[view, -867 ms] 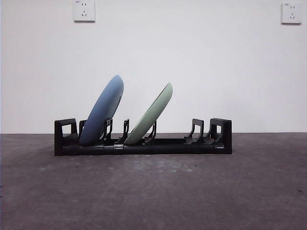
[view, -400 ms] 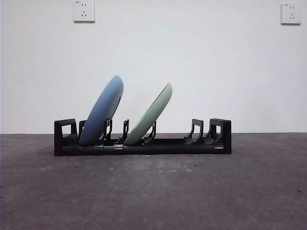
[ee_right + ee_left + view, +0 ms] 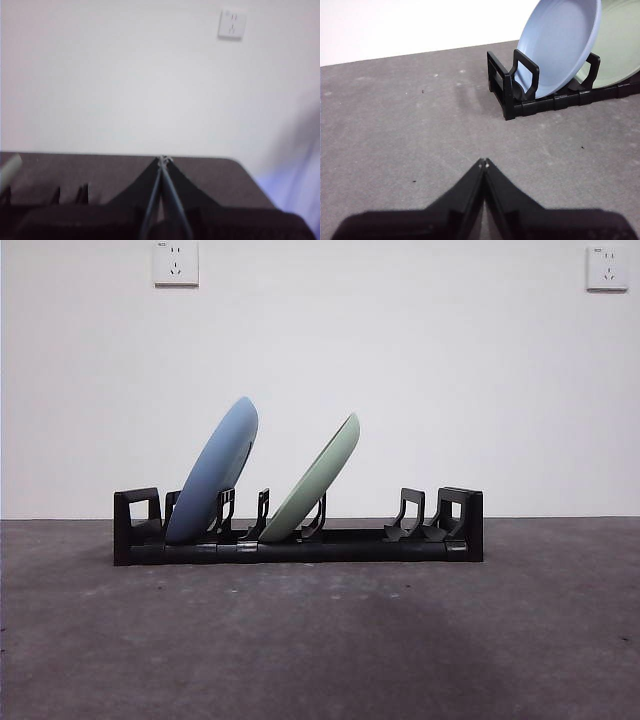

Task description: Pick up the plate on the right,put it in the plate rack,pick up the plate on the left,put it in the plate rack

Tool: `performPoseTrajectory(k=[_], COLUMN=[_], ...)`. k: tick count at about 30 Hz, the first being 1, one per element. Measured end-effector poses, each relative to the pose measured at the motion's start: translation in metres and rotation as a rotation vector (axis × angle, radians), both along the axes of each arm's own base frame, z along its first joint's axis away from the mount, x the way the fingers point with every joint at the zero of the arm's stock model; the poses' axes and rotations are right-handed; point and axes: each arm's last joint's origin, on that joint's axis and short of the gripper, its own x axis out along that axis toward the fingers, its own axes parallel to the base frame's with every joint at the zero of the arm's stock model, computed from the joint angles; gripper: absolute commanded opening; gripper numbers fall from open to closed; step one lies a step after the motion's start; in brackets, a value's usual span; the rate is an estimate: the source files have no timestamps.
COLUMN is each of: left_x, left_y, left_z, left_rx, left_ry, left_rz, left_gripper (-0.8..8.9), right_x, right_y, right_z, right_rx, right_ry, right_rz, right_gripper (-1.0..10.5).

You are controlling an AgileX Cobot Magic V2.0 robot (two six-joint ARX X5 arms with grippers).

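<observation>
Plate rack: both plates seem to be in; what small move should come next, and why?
Probably none beyond parking the arms: the blue plate and green plate both lean in the plate rack, and the left tool and right tool are shut and empty.

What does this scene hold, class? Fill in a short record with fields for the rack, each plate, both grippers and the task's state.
rack: plate rack, long, black, on the grey table
blue plate: blue plate, leaning in a slot near the rack's end
green plate: green plate, leaning in the next slot
left gripper: left gripper, shut, empty, away from the rack
right gripper: right gripper, shut, empty
task state: both plates racked
</observation>
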Motion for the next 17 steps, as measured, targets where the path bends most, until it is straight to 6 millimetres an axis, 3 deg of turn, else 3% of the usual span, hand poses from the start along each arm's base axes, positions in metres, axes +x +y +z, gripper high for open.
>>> performPoseTrajectory(k=[5,9,12,17], left_x=[0.000,0.000,0.000,0.000], left_y=[0.000,0.000,0.000,0.000], left_z=[0.000,0.000,0.000,0.000], left_rx=[0.000,0.000,0.000,0.000], left_ry=[-0.001,0.000,0.000,0.000], left_rz=[0.000,0.000,0.000,0.000], left_gripper=[-0.03,-0.03,-0.03,-0.03], right_x=[0.027,0.035,0.037,0.038], right_y=[-0.001,-0.002,-0.002,-0.002], right_z=[-0.079,-0.133,-0.156,-0.167], right_rx=[0.041,0.082,0.098,0.102], right_ry=[0.051,0.143,0.172,0.183], right_rz=[0.002,-0.003,-0.005,-0.010], right_gripper=[0.0,0.0,0.0,0.0])
